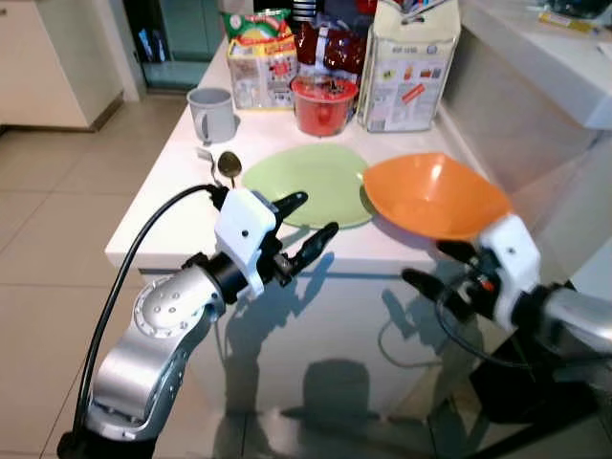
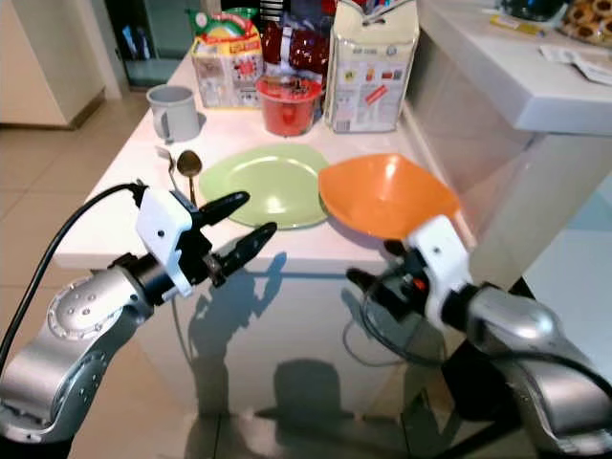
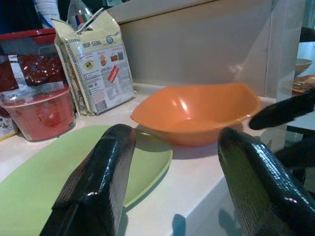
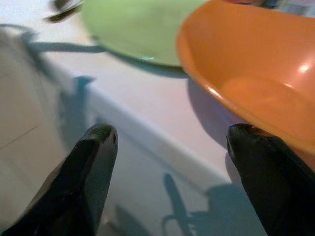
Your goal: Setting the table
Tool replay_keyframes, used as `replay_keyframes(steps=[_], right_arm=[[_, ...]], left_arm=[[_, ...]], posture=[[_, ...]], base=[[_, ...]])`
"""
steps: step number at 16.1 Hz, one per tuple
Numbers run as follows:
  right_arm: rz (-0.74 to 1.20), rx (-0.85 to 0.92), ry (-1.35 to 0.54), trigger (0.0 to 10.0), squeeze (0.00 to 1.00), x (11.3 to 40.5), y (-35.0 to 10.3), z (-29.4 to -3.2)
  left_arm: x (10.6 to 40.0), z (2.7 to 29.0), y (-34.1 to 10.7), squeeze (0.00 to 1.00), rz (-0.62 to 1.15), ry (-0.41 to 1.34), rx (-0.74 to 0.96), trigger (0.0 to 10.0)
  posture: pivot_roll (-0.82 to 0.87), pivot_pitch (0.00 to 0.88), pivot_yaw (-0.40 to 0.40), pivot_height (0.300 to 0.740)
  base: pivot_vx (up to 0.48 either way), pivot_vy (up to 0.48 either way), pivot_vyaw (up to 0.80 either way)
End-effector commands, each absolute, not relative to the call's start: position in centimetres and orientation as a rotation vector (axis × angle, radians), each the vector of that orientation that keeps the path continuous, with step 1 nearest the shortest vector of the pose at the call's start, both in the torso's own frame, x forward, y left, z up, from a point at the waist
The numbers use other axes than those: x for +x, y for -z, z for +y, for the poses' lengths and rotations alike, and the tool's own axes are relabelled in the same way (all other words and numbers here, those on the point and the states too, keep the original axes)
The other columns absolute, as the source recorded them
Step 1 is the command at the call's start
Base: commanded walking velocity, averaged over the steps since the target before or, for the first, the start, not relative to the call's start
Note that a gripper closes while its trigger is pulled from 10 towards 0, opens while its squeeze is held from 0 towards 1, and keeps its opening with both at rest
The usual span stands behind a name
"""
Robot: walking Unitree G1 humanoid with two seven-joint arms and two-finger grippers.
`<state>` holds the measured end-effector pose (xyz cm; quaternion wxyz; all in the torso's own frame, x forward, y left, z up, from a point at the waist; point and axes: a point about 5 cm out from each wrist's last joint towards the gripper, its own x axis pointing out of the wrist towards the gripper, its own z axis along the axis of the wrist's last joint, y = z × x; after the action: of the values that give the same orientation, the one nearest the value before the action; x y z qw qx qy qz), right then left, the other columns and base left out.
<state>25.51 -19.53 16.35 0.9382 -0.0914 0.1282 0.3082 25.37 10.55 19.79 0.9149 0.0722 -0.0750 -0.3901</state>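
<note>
A white table (image 1: 182, 225) is seen from its near edge. A green plate (image 1: 311, 182) lies flat close to that near edge, and an orange bowl (image 1: 435, 196) is set at the near right corner, its rim overlapping the plate's right side and overhanging the table edge a little. A spoon (image 1: 229, 166) and a fork (image 1: 207, 158) are laid just beside the plate's left rim. Toward the far edge, a grey mug (image 1: 211, 113) stands on the left, a red lidded tub (image 1: 323, 103) is placed behind the plate, and a carton (image 1: 409, 67) and a printed packet (image 1: 260, 57) are lined up behind it.

The left gripper (image 1: 308, 225) is held in front of the near edge, level with the plate, its fingers spread apart and empty. The right gripper (image 1: 442, 265) is held below the bowl's overhanging rim, off the near right corner, its fingers likewise parted with nothing between them.
</note>
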Motion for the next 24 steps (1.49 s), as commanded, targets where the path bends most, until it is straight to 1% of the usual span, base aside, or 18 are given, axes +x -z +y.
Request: replay_keyframes(steps=[1, 2, 7, 9, 10, 13, 14, 17, 21, 24], right_arm=[[0.245, -0.206, -0.572, 10.0, 0.00, 26.5, -16.3, -19.7], [0.240, -0.197, -0.564, 10.0, 0.00, 26.7, -16.2, -19.7], [0.226, -0.221, -0.401, 10.0, 0.00, 31.0, -14.9, -20.0], [0.217, -0.228, -0.367, 10.0, 0.00, 32.4, -14.6, -19.9], [0.206, -0.228, -0.319, 10.0, 0.00, 33.6, -14.7, -19.9], [0.189, -0.184, -0.249, 10.0, 0.00, 35.3, -14.5, -20.1], [0.191, -0.160, -0.234, 10.0, 0.00, 35.6, -14.3, -20.1], [0.210, -0.174, -0.238, 10.0, 0.00, 35.7, -13.7, -19.9], [0.143, -0.028, -0.264, 10.0, 0.00, 35.2, -15.5, -19.4], [0.158, 0.064, -0.298, 10.0, 0.00, 34.0, -16.4, -18.9]], left_arm=[[25.3, 10.5, -20.1, 0.00, -0.161, 0.811, 0.159, 10.0], [25.3, 10.5, -20.1, 0.00, -0.161, 0.811, 0.159, 10.0], [25.6, 10.3, -20.2, 0.00, -0.158, 0.810, 0.159, 10.0], [25.7, 10.3, -20.2, 0.00, -0.159, 0.808, 0.160, 10.0], [25.8, 10.4, -20.2, 0.00, -0.162, 0.804, 0.162, 10.0], [25.9, 10.4, -20.3, 0.00, -0.164, 0.798, 0.164, 10.0], [25.9, 10.4, -20.3, 0.00, -0.164, 0.797, 0.164, 10.0], [25.8, 10.4, -20.2, 0.00, -0.162, 0.797, 0.165, 10.0], [25.8, 10.2, -20.1, 0.00, -0.162, 0.799, 0.163, 10.0], [25.6, 10.0, -20.1, 0.00, -0.159, 0.806, 0.156, 10.0]], posture=[[0.02, 0.000, -0.010, 0.740], [0.02, 0.000, -0.010, 0.740], [0.02, 0.000, -0.006, 0.740], [0.02, 0.000, -0.008, 0.740], [0.03, 0.000, -0.010, 0.740], [0.03, 0.000, -0.012, 0.740], [0.03, 0.000, -0.012, 0.740], [0.03, 0.000, -0.012, 0.740], [0.02, 0.000, -0.008, 0.740], [0.01, 0.000, -0.009, 0.740]], base=[[0.000, 0.000, 0.00], [0.000, 0.000, 0.00], [0.000, 0.000, 0.00], [0.000, 0.000, 0.00], [0.000, 0.000, 0.00], [0.000, 0.000, 0.00], [0.000, 0.000, 0.00], [0.000, 0.000, 0.00], [0.000, 0.000, 0.00], [0.000, 0.000, 0.00]])
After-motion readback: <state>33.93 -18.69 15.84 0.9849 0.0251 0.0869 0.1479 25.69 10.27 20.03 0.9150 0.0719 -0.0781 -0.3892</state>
